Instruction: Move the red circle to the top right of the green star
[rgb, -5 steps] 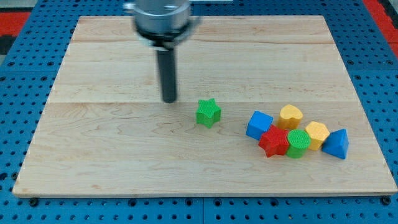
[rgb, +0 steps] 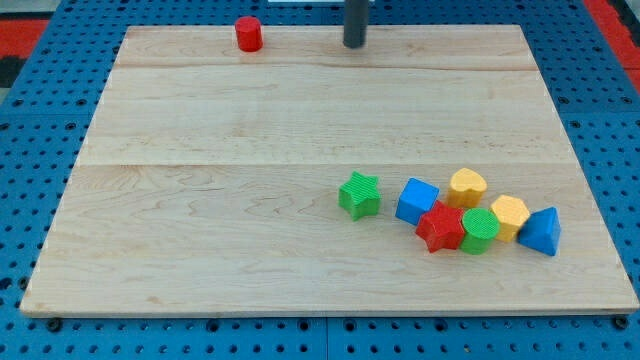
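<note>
Tip (rgb: 354, 45) at view's top, touching nothing, right of red circle (rgb: 248, 34).

only a short stretch of the arm is showing: a straight, dark grey rod (rgb: 355, 22), round in section and plain, with no markings, screws or cables visible. it is ending in my tip (rgb: 354, 45), blunt and flat, the same dark colour.
</note>
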